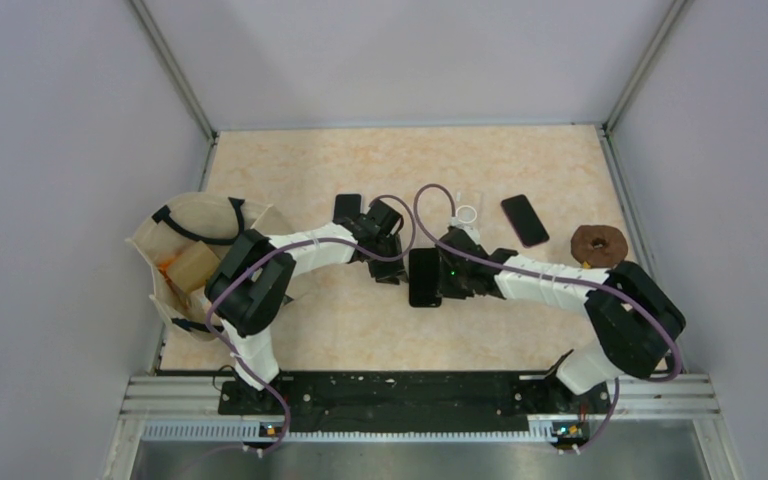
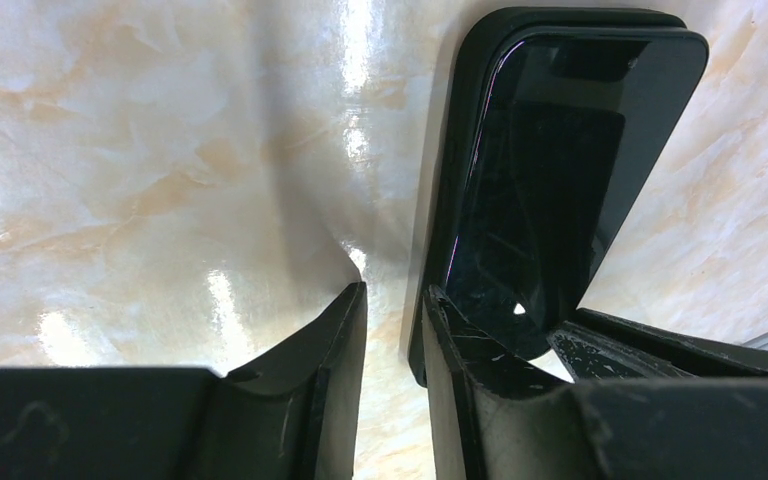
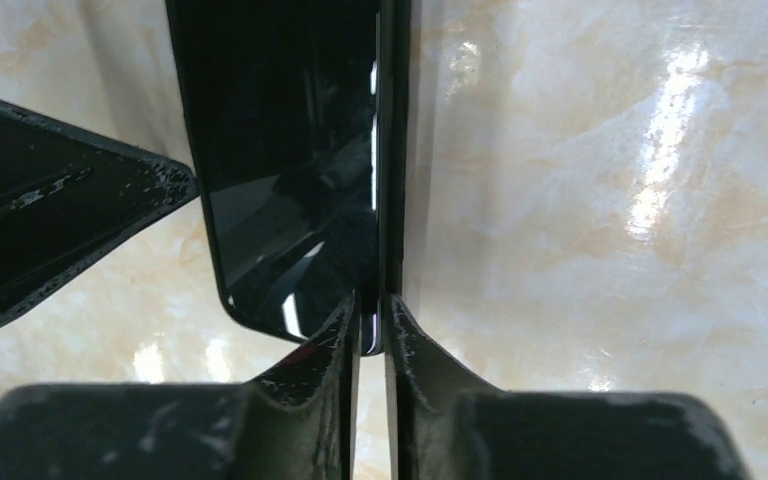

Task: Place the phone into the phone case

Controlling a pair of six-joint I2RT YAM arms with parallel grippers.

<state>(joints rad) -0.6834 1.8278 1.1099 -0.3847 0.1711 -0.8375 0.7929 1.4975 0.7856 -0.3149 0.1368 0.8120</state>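
Note:
A black phone [image 1: 425,277] lies at the table's middle, set tilted in a black case whose left wall [image 2: 455,120] and top rim show around it in the left wrist view. The phone's screen [image 2: 560,170] rises to the right. My right gripper [image 1: 444,280] is shut on the phone's right edge [image 3: 372,305], with the screen [image 3: 280,150] to the left of its fingers. My left gripper [image 1: 400,270] is slightly open and empty [image 2: 395,295], with only table between its fingers. Its right finger [image 2: 480,370] sits against the case's near left edge.
A second black phone [image 1: 525,220] lies at the back right, next to a brown doughnut-shaped ring [image 1: 598,243]. A small white object [image 1: 465,214] and another black slab [image 1: 347,206] lie behind the grippers. A beige bag [image 1: 190,262] sits at the left wall.

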